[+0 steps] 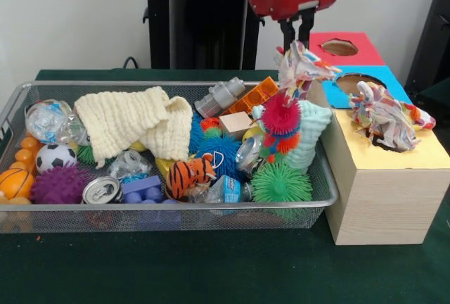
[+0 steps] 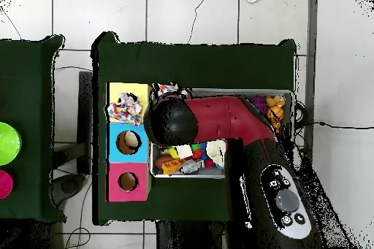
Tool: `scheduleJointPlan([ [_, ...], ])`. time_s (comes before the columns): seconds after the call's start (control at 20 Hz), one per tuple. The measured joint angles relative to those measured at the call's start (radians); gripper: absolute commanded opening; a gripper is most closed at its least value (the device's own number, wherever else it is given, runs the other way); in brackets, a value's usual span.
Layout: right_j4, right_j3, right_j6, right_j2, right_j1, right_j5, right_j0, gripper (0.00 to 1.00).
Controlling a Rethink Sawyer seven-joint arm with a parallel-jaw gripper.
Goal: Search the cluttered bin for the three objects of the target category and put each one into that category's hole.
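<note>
My gripper (image 1: 297,43) is shut on a printed cloth (image 1: 304,68), white with small coloured patches, and holds it hanging above the right end of the wire-mesh bin (image 1: 169,207). In the overhead view this cloth (image 2: 168,89) peeks out beside the arm's wrist, which hides the gripper. A second printed cloth (image 1: 387,115) lies bunched on the yellow-surround hole (image 1: 422,150) of the pale wooden box (image 1: 383,202), hiding the opening. It also shows in the overhead view (image 2: 126,108). A third printed cloth is not in view.
The bin holds a cream waffle cloth (image 1: 133,121), a mint-green cloth (image 1: 311,135), a tiger toy (image 1: 188,174), spiky balls (image 1: 281,183), a can (image 1: 102,190), a soccer ball (image 1: 55,156) and other clutter. The box's blue hole (image 1: 351,82) and red hole (image 1: 339,47) are open.
</note>
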State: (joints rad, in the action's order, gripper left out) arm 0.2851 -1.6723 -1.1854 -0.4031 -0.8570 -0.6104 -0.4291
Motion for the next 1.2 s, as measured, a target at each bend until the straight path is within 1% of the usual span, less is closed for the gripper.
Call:
scheduleJointPlan([
  [0.05, 0.000, 0.000, -0.004, 0.028, 0.015, 0.047, 0.021, 0.00],
  [0.2, 0.000, 0.000, -0.017, 0.080, 0.042, 0.122, 0.066, 0.00],
  [0.45, -0.008, 0.001, -0.064, 0.170, 0.087, 0.220, 0.155, 0.00],
  [0.6, -0.022, 0.001, -0.103, 0.211, 0.107, 0.249, 0.200, 0.00],
  [0.65, -0.033, 0.000, -0.132, 0.240, 0.119, 0.257, 0.232, 0.00],
  [0.8, -0.046, 0.000, -0.166, 0.270, 0.126, 0.257, 0.266, 0.00],
  [1.0, -0.066, 0.000, -0.195, 0.303, 0.126, 0.257, 0.294, 0.00],
  [1.2, -0.082, 0.000, -0.200, 0.321, 0.121, 0.257, 0.302, 0.00],
])
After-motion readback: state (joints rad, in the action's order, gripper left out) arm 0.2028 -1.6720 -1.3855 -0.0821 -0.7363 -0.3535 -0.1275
